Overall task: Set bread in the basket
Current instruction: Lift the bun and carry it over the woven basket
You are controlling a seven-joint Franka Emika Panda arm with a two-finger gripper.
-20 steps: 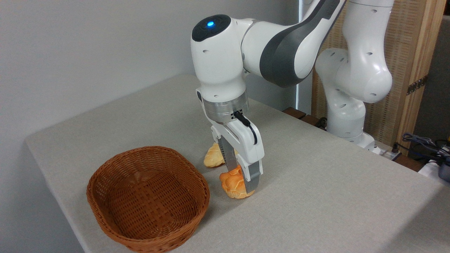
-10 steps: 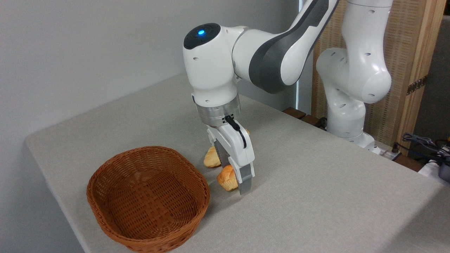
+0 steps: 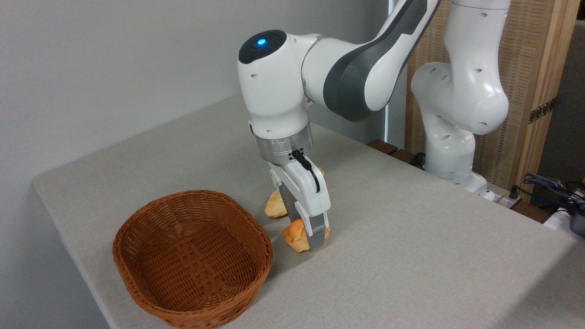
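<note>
my claw (image 3: 307, 237) is closing on the bread (image 3: 295, 236), which sits low on the table (image 3: 411, 237), just beside the basket (image 3: 192, 258) on its right. risk one: the glossy, rounded roll may slip or rotate out of my fingers during the lift. risk two: a low transfer may catch the thick braided rim and push the basket. the braided loaf (image 3: 275, 205) behind me is near enough to be nudged.

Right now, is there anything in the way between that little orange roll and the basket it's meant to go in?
Nothing visible. The roll sits between the fingers right of the basket, with only bare table between. The near rim must be cleared.
</note>
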